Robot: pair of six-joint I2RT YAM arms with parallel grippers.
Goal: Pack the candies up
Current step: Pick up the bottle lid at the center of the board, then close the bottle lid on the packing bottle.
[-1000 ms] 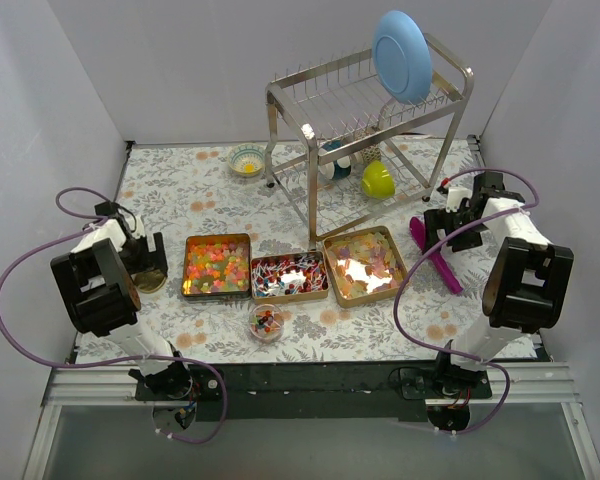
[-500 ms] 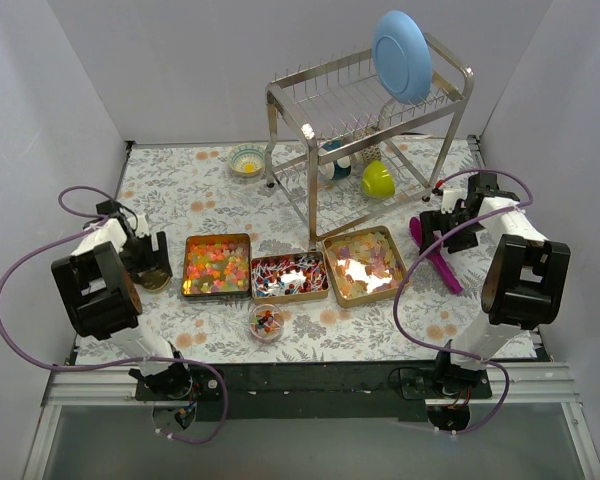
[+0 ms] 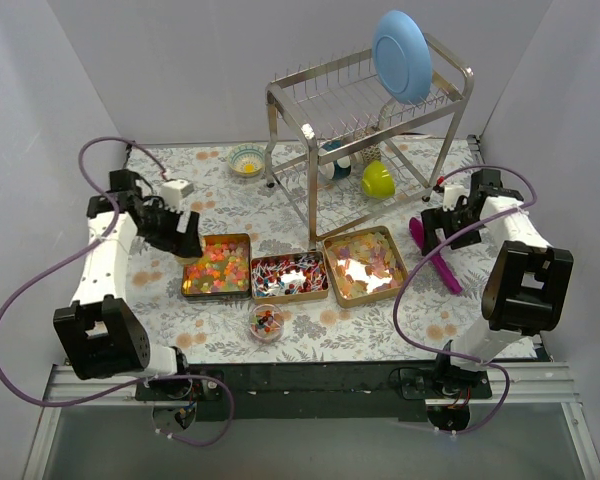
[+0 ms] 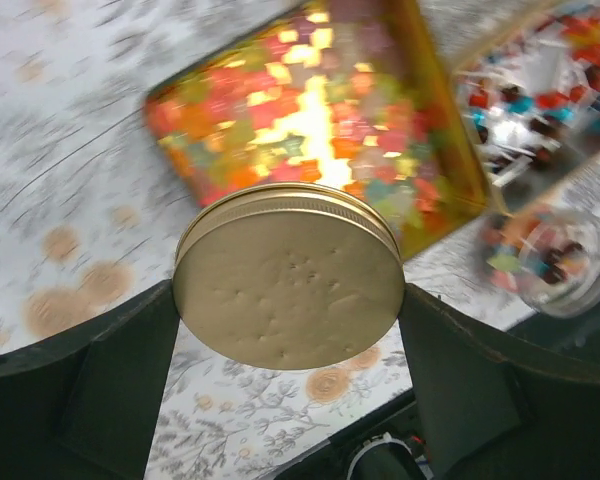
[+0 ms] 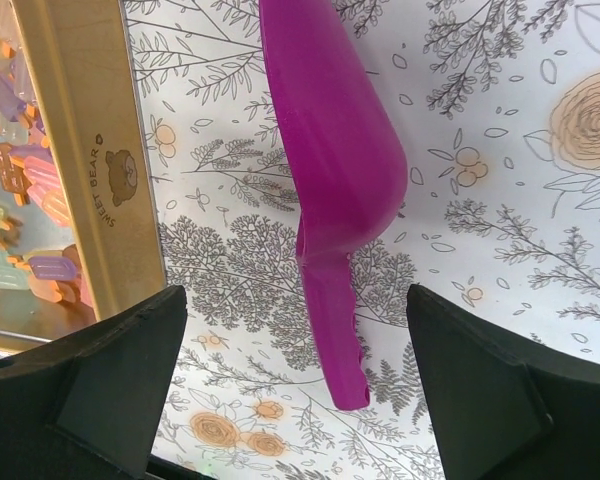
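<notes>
Two jaws of the left gripper [image 3: 180,235] clamp a gold lid [image 4: 288,290] by its rim, held level. A second ago this gripper sat low at the left edge of the table [image 3: 380,330], down on that lid. It has since lifted and swung inward, and now hangs over the far-left corner of the gummy tray [image 3: 186,268]. Gummies [image 4: 300,120] fill that tray. Red, blue and dark lollipops fill the middle tray [image 3: 290,297], and pale gummies the right tray [image 3: 332,272]. A small jar [image 3: 252,324] holding mixed candies stands uncapped just in front of the trays. The right gripper [image 3: 445,224] is spread wide and empty over the purple scoop [image 5: 330,150], and has hardly shifted. Judgement: filling looks finished, and capping the jar seems the step in hand.
</notes>
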